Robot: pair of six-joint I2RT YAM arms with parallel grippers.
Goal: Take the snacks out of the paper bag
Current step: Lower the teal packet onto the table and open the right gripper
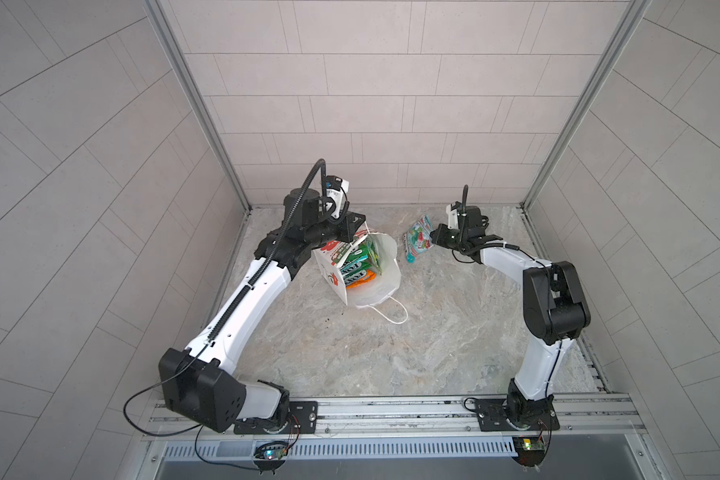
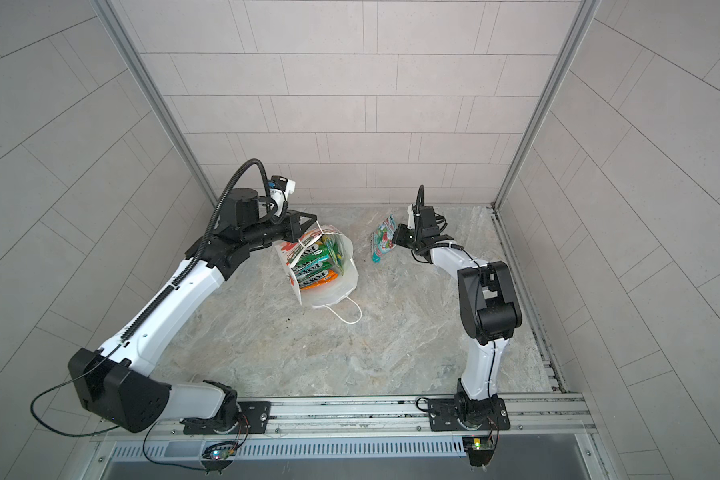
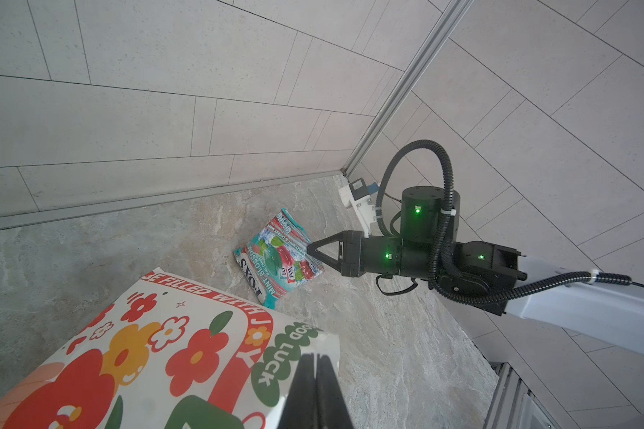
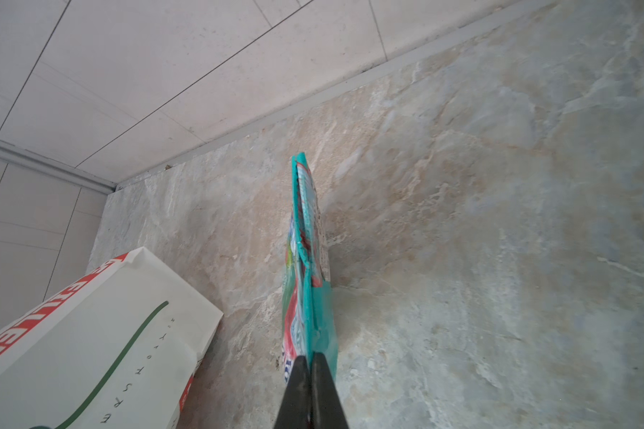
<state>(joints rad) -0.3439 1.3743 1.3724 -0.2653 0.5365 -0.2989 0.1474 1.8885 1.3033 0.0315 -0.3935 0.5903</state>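
Note:
The white paper bag (image 1: 375,266) (image 2: 333,274) leans with its mouth open toward the front. Inside it lie several green and orange snacks (image 1: 358,262) (image 2: 319,262). My left gripper (image 1: 360,233) (image 3: 315,358) is shut on the bag's back rim, over the flower-printed side (image 3: 164,353). My right gripper (image 1: 433,239) (image 2: 396,240) (image 4: 310,358) is shut on the edge of a teal-red snack packet (image 1: 417,239) (image 2: 384,240) (image 3: 279,256) (image 4: 307,260), which it holds to the right of the bag. I cannot tell whether the packet's lower corner touches the table.
The marble tabletop (image 1: 391,353) is walled at the back and both sides by tiled panels. One white cord handle (image 1: 391,316) of the bag trails forward onto the table. A metal rail (image 1: 391,409) carrying both arm bases runs along the front edge.

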